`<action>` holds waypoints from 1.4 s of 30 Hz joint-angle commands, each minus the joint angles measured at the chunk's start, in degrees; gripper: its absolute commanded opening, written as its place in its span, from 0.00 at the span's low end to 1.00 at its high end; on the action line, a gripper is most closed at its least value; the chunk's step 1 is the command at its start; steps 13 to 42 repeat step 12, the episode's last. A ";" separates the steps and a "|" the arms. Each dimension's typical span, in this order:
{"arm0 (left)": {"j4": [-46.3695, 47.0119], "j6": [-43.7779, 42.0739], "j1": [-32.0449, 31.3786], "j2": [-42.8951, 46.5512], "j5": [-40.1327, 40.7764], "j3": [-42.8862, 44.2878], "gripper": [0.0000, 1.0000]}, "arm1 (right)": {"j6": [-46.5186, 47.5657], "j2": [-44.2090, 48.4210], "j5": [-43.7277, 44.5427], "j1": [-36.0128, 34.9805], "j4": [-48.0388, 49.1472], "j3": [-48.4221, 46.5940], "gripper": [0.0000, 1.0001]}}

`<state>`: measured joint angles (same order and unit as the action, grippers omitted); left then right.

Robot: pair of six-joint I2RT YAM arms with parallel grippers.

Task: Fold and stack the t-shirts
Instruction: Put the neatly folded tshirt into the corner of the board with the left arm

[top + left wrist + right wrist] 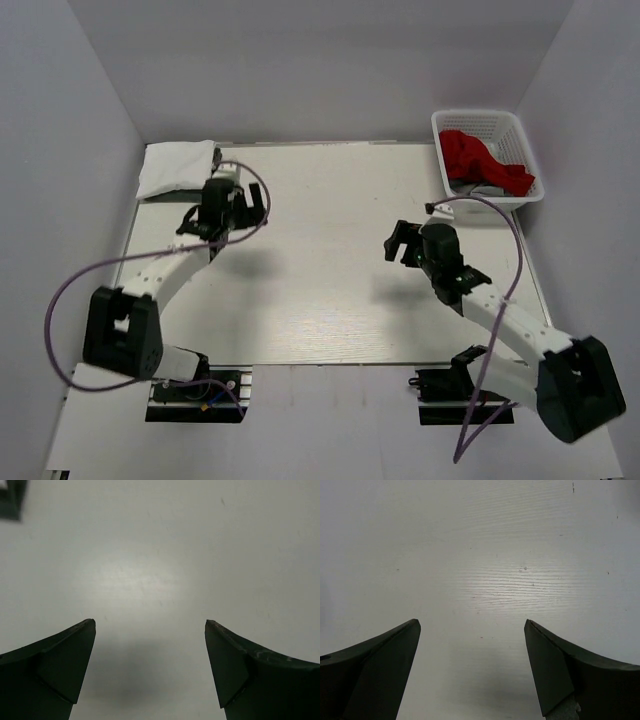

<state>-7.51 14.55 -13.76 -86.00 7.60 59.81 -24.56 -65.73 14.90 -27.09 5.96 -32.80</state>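
Item one, the basket [522, 150]: white plastic mesh at the far right corner of the table [330, 300], and my landmark for all that follows. Item two, the basket's contents: a red cloth [482, 156] heaped on top and a dark grey cloth [488, 189] showing beneath it at the near rim, which I take to be the grey-green t-shirt, though too little shows to be sure. Item three, the white t-shirt [178, 167]: folded into a neat block, well apart from the basket, at the opposite far corner. Item four, my left pincer [150, 625]: jaws spread wide, nothing between them but bare tabletop, hovering far from the basket and just beside the white t-shirt. Item five, my right pincer [472, 622]: likewise released and empty, over bare table near the basket, on its near left side. Assessment: two shirts are done, the white one on top of a dark one, and the next must come out of the basket. My right pincer is the closer tool. It should come down inside the rim, pinch one garment only, lift it clear of the mesh wall so nothing snags, and lay it flat mid-table for both pincers to square up.
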 commanded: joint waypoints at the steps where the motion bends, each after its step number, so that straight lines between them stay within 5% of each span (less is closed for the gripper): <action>1: 2.76 9.88 -2.05 11.70 -5.29 -12.76 1.00 | -1.10 10.07 -3.82 0.11 1.78 3.61 0.90; 12: 3.90 11.12 -7.07 32.11 -2.86 -25.79 1.00 | -3.57 21.00 -7.77 -0.07 4.42 12.58 0.90; 42: 3.90 11.12 -7.07 32.11 -2.86 -25.79 1.00 | -3.57 21.00 -7.77 -0.07 4.42 12.58 0.90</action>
